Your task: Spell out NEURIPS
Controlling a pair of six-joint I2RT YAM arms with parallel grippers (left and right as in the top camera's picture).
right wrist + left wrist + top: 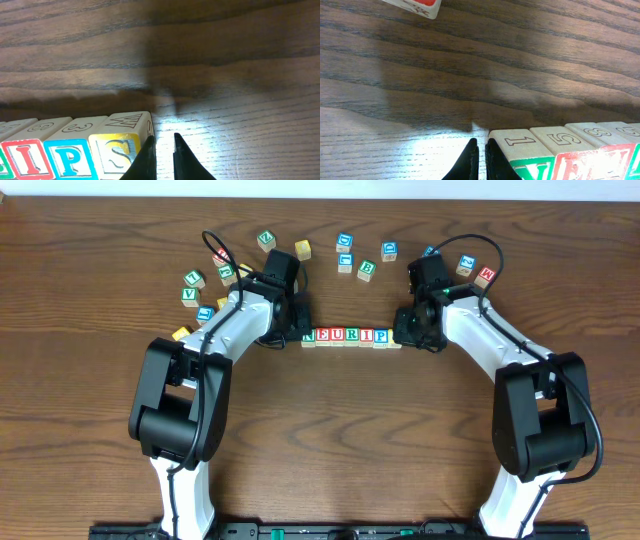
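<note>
Though the right gripper covers much of the S cube from above, the NEURIPS row reads complete on the table; that claw's tips stand all but together, empty; the left gripper, pinched together, sits just beside the N cube, whose face is cut off below.

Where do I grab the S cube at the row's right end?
Come from above and pinch the S cube across the row, on its two faces parallel to the line. Its left face butts against the P cube, leaving no finger room.
</note>
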